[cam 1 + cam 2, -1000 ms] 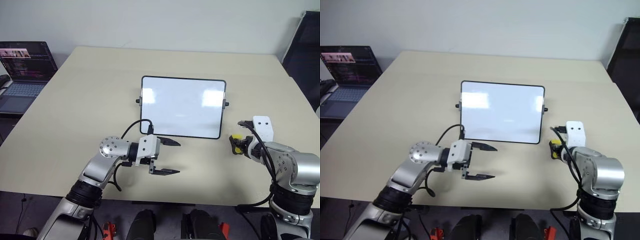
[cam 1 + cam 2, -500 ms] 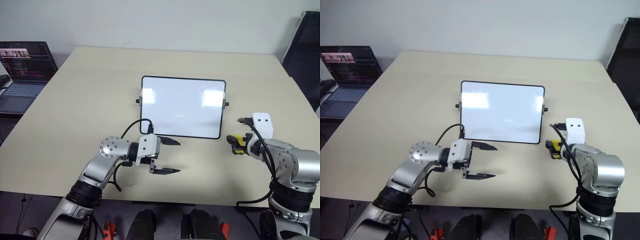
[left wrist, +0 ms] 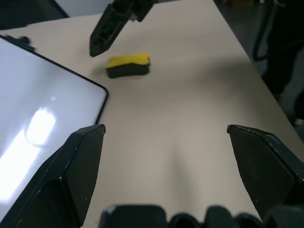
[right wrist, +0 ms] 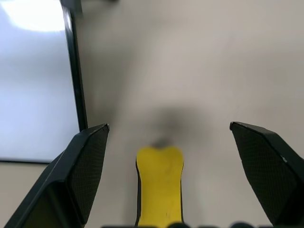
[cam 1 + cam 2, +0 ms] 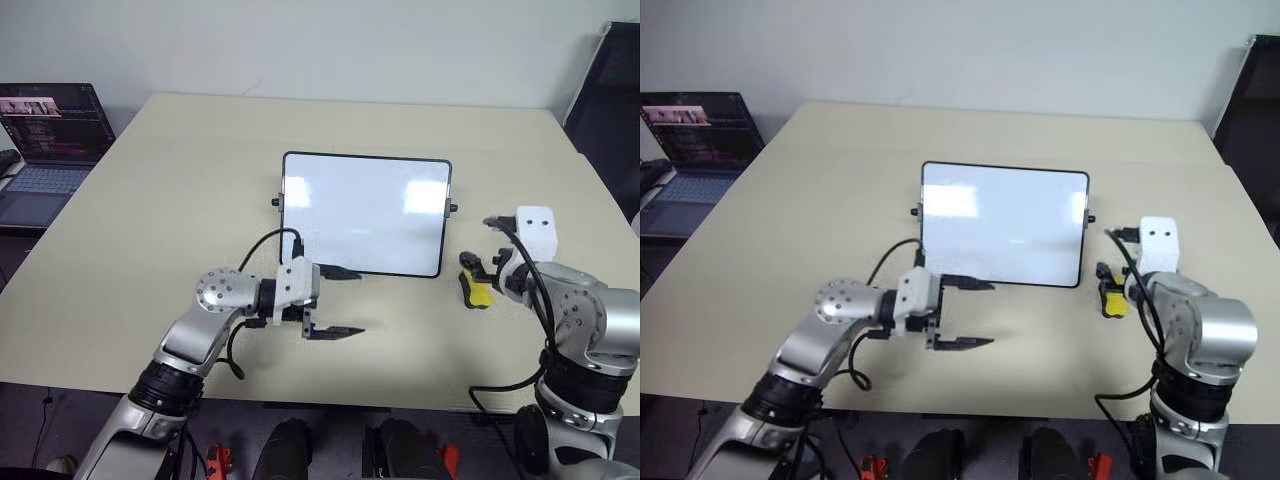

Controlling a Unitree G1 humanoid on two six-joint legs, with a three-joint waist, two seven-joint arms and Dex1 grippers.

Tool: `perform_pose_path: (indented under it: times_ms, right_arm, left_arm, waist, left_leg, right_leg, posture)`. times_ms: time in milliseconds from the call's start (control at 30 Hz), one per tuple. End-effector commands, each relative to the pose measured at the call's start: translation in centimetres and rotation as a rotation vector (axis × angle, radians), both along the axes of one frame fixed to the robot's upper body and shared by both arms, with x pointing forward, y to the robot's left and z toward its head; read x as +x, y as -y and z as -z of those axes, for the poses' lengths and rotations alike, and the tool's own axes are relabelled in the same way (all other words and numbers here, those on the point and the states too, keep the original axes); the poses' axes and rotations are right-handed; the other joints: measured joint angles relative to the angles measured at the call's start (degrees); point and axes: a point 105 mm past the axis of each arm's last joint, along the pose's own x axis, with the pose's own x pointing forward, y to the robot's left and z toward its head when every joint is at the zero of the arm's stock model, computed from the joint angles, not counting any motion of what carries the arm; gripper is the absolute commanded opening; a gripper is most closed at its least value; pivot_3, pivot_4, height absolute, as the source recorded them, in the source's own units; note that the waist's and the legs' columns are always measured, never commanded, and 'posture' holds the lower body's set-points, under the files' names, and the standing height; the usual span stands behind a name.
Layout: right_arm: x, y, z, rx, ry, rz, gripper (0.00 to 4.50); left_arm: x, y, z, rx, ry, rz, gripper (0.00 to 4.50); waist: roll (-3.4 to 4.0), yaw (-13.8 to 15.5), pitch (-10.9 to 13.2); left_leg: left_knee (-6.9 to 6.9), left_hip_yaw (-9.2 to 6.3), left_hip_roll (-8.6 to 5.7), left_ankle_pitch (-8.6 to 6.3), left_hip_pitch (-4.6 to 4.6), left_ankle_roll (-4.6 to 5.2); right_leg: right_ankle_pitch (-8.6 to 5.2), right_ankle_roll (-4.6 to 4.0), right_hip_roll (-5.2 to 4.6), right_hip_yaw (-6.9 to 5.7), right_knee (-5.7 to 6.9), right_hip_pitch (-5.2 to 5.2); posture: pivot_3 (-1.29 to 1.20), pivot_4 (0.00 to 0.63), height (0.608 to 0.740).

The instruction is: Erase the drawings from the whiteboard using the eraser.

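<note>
Eraser (image 5: 479, 291) lay flat on the surface (image 5: 180, 200), yellow side up, in the lower right of the head views, just beside the whiteboard's (image 5: 365, 212) lower-right corner and apart from its frame. R claw (image 4: 168, 127) hung right over it, spread wide and gripping nothing, w/ the eraser lined up btwn the two fingers in the R wrist view. L claw (image 5: 352, 301) was spread too and empty, at lower centre of the frame by the board's bottom-left edge, pointing across toward the eraser. Its upper finger seemed to reach the frame, contact not sure.

Board face read blank white w/ just glare patches. No blue marks could be made out, so the wiping looked done, or as good as. Step in hand, as I judged it: leave the eraser parked and get the R claw clear.

To do that well:
- Take the R claw straight up first, no sideways swing. The fingers flanked the eraser, and a slanted exit could clip it and skid it along the surface.
- Keep the fingers wide until well above the block.
- Keep the L claw off the board face. A nudge to the frame would shift or tip the board on its side knobs.
- If any faint mark shows under the glare, re-grip across the eraser's narrow sides, dark pad down, and wipe flat w/ the L claw bracing the frame.

Laptop (image 5: 45, 140) at upper left was well away and no factor.
</note>
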Motion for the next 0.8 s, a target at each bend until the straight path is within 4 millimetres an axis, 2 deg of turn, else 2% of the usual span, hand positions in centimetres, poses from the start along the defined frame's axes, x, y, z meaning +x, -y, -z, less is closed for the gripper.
perform_pose_path:
  times_ms: [33, 133, 300, 367, 433, 533, 600, 733, 800]
  right_arm:
    - [-0.2, 0.6, -3.1, -0.019, 0.128, 0.048, 4.47]
    - [-0.5, 1.8, -4.5, -0.075, 0.223, 0.092, 4.47]
    - [-1.7, 4.2, -3.6, -0.184, 0.316, 0.149, 4.47]
    - [-2.3, 5.1, -3.3, -0.180, 0.388, 0.186, 4.47]
    - [-2.7, 5.6, -3.4, -0.190, 0.454, 0.190, 4.47]
    - [-3.7, 8.3, -0.7, -0.087, 0.448, 0.338, 4.47]
    - [-4.1, 9.3, 0.6, -0.030, 0.442, 0.404, 4.47]
    - [-4.0, 9.0, 2.1, 0.024, 0.458, 0.377, 4.47]
    - [-4.3, 9.1, 3.7, 0.015, 0.430, 0.376, 4.47]
  left_arm:
    - [1.1, -0.6, -3.8, -0.112, 0.071, -0.154, 4.50]
    - [2.4, -1.8, -5.2, -0.186, 0.090, -0.350, 4.50]
    - [3.8, -5.1, -5.6, -0.246, 0.141, -0.709, 4.50]
    - [3.9, -7.7, -4.9, -0.259, 0.156, -0.887, 4.50]
    - [3.7, -9.3, -4.3, -0.259, 0.169, -0.999, 4.50]
    - [3.1, -12.2, -2.9, -0.259, 0.191, -1.181, 4.50]
    - [2.6, -13.4, -1.9, -0.253, 0.189, -1.249, 4.50]
    - [1.2, -15.3, 0.6, -0.217, 0.189, -1.361, 4.50]
    - [0.2, -16.5, 2.6, -0.187, 0.176, -1.434, 4.50]
  waist:
    - [0.00, 0.00, 0.00]
    - [0.00, 0.04, 0.00]
    - [-0.06, 0.19, -0.04]
    - [-0.01, 0.02, -0.07]
    - [0.00, -0.17, -0.07]
    - [-0.02, -0.09, -0.10]
    - [-0.04, 0.05, -0.10]
    - [-0.03, 0.05, -0.11]
    - [-0.02, 0.00, -0.12]
  left_leg:
    - [0.00, 0.00, 0.00, 0.00, 0.00, 0.00]
    - [0.01, -0.01, -0.02, 0.00, -0.01, 0.00]
    - [0.00, -0.04, -0.03, 0.00, -0.01, 0.00]
    - [0.00, 0.00, -0.03, 0.00, -0.01, 0.00]
    - [0.00, 0.06, 0.00, 0.00, 0.07, -0.01]
    - [-0.01, 0.03, 0.01, 0.00, 0.15, -0.01]
    - [0.02, 0.04, 0.00, 0.00, 0.21, -0.01]
    - [0.05, 0.15, -0.06, 0.01, 0.34, 0.00]
    - [0.01, 0.21, -0.02, 0.01, 0.52, 0.00]
  right_leg:
    - [0.00, 0.00, 0.00, 0.01, 0.00, 0.00]
    - [0.00, 0.00, -0.02, 0.00, 0.00, 0.01]
    - [0.00, 0.01, -0.23, -0.02, -0.10, 0.07]
    - [0.00, 0.01, -0.26, 0.00, -0.09, 0.05]
    - [0.00, 0.01, -0.26, 0.07, -0.04, 0.06]
    - [0.00, 0.01, -0.25, 0.03, 0.03, 0.11]
    - [0.00, 0.01, -0.26, 0.06, 0.13, 0.15]
    - [0.00, 0.00, -0.30, 0.15, 0.30, 0.17]
    - [0.00, 0.00, -0.29, 0.20, 0.30, 0.29]
  posture:
    - [0.00, 0.150, 0.740]
    - [0.00, 0.150, 0.740]
    - [0.00, 0.150, 0.740]
    - [0.00, 0.150, 0.740]
    - [0.00, 0.150, 0.740]
    - [0.00, 0.150, 0.740]
    - [0.00, 0.150, 0.740]
    - [0.00, 0.150, 0.740]
    - [0.00, 0.150, 0.740]
